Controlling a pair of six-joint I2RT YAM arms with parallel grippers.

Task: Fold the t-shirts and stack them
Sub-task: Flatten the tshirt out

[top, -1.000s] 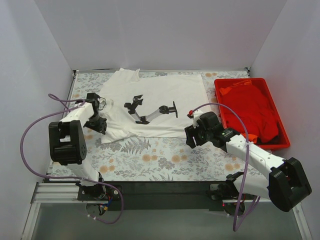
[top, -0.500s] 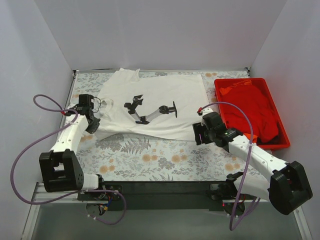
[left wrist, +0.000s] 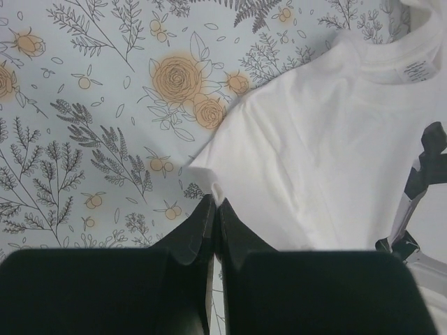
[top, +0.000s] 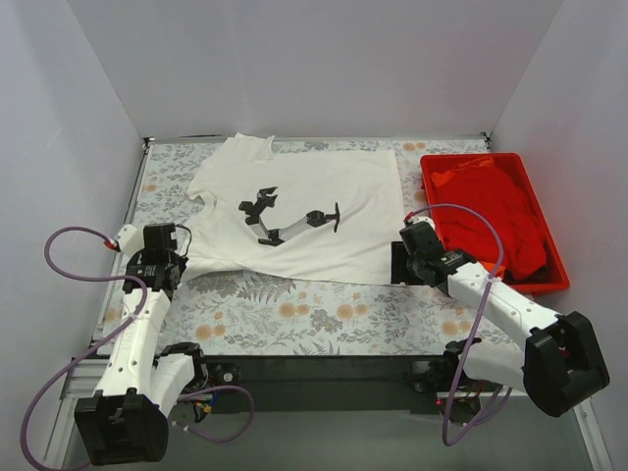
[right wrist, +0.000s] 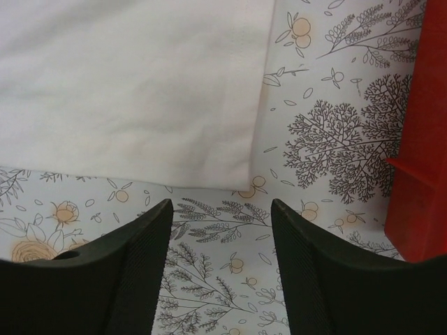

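The white t-shirt (top: 304,211) lies spread flat on the tablecloth, its printed side up. My left gripper (top: 175,267) is at its near left corner, shut on the sleeve edge. In the left wrist view a small tuft of the white t-shirt (left wrist: 328,153) sticks out between the closed tips of the left gripper (left wrist: 215,206). My right gripper (top: 398,265) is open just beside the shirt's near right corner. The right wrist view shows the right gripper (right wrist: 220,220) over bare cloth, and that corner of the white t-shirt (right wrist: 140,105) lies just ahead of it. The red t-shirt (top: 496,216) lies crumpled in the tray.
A rigid red plastic tray (top: 549,285) stands at the right edge of the table, and its wall (right wrist: 419,153) is close to my right gripper. The floral tablecloth (top: 314,314) covers the table. White walls close in the back and both sides.
My left gripper has pulled the shirt's left edge toward the near left, and the shirt now lies flatter. My right gripper has moved right, to the near right corner.
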